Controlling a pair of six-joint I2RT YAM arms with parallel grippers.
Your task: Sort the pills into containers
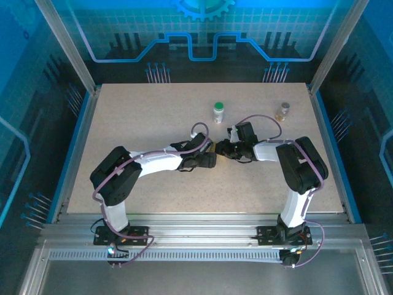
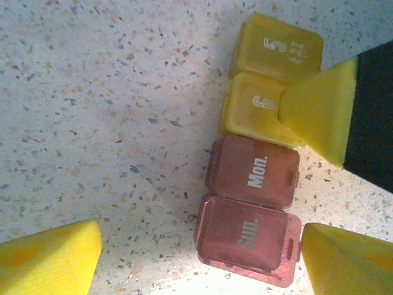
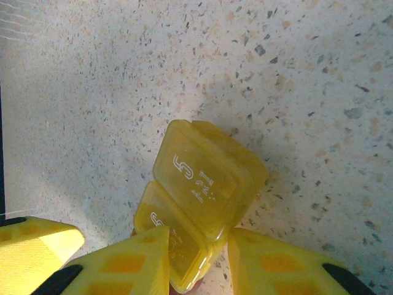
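The pills are a strip of small lidded boxes on the speckled table. Two are translucent yellow [image 2: 264,98] and two dark red, marked "Mon." [image 2: 255,170] and "Sun." [image 2: 249,239]. My left gripper [image 2: 199,261] is open, one finger on each side of the "Sun." box, touching neither. My right gripper [image 3: 196,264] is shut on the nearer yellow box [image 3: 184,246]; its finger [image 2: 319,110] lies on that box. Both grippers meet mid-table [image 1: 216,152]. The white bottle with a green cap [image 1: 218,112] and the amber vial [image 1: 283,111] stand upright behind them.
Bare speckled tabletop [image 1: 141,117] spreads to the left and in front of the arms. A metal frame and blue walls [image 1: 80,74] close the table in at the sides and back. A finger of the left gripper [image 3: 34,243] shows beside my right fingers.
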